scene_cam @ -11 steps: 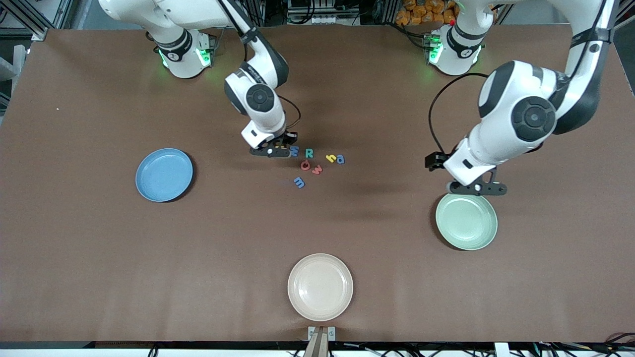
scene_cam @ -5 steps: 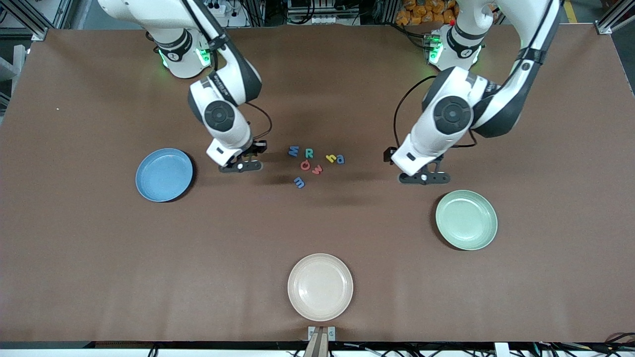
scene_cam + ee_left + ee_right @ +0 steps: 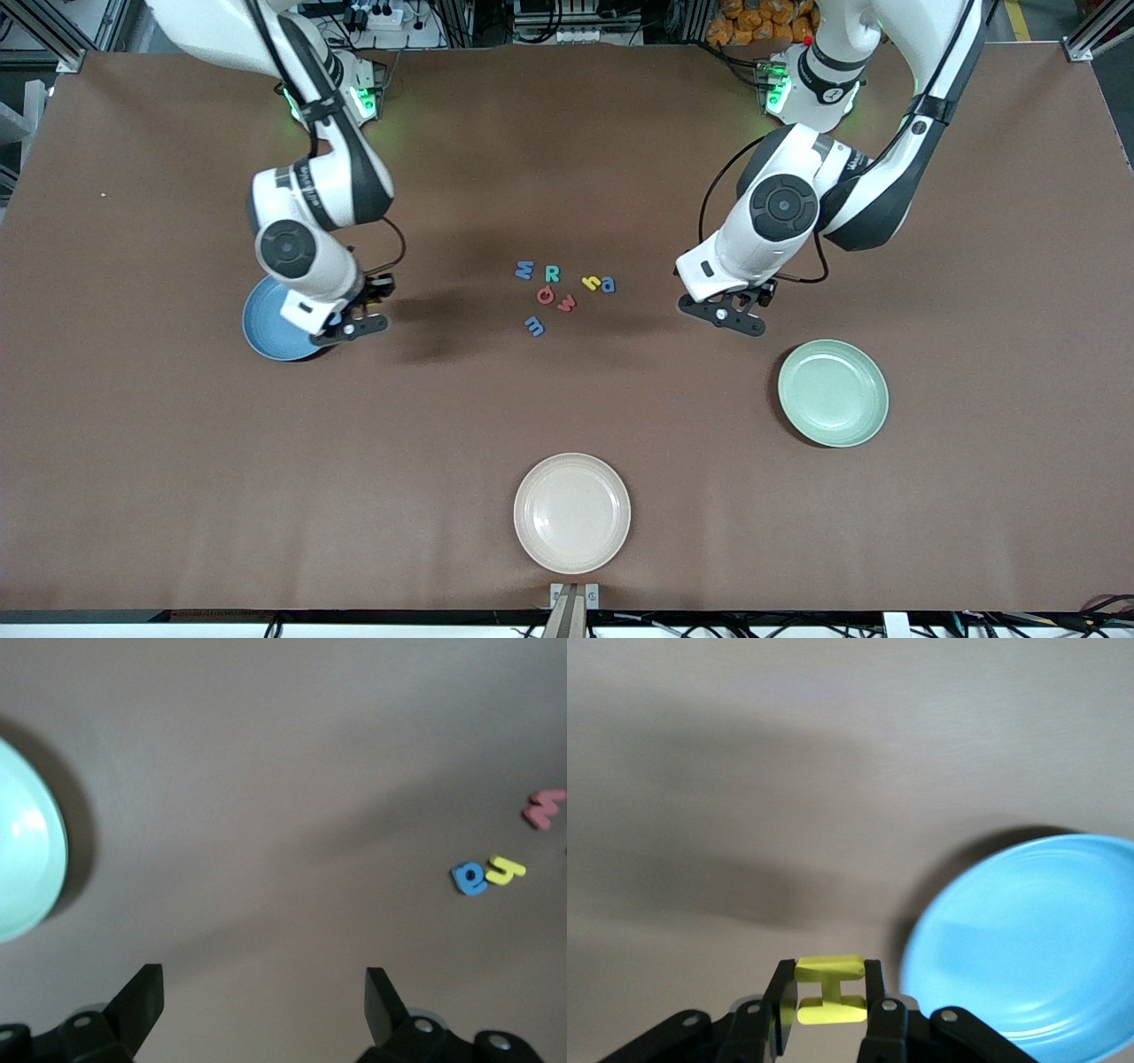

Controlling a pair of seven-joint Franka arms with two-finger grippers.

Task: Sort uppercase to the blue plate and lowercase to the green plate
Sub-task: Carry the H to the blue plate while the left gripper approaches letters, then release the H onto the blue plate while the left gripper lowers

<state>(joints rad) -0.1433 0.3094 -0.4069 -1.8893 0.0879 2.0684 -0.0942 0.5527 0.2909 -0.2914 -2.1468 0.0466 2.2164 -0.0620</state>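
The right gripper (image 3: 824,997) was pinched tight on the small yellow foam letter H (image 3: 829,989), w/ one black finger on each side of it. It hung up in the air over the table's brown top, right at the edge of the round blue plate (image 3: 282,315) (smooth and shiny, w/ a low rim). The H was not on the plate yet.

The left gripper (image 3: 728,316) was wide open and held nothing. It hung over bare table, btwn the letters and the round pale green plate (image 3: 833,392).

The other foam letters lay flat in a small bunch in the middle of the table: a blue W (image 3: 524,269), a teal R (image 3: 552,272), a red Q (image 3: 545,296), a red w (image 3: 566,303), a yellow h (image 3: 590,283), a blue a (image 3: 608,284) touching that h, and a blue m (image 3: 534,326) nearest the front camera.

A round cream plate (image 3: 572,512) sat nearer the front camera than all the rest.
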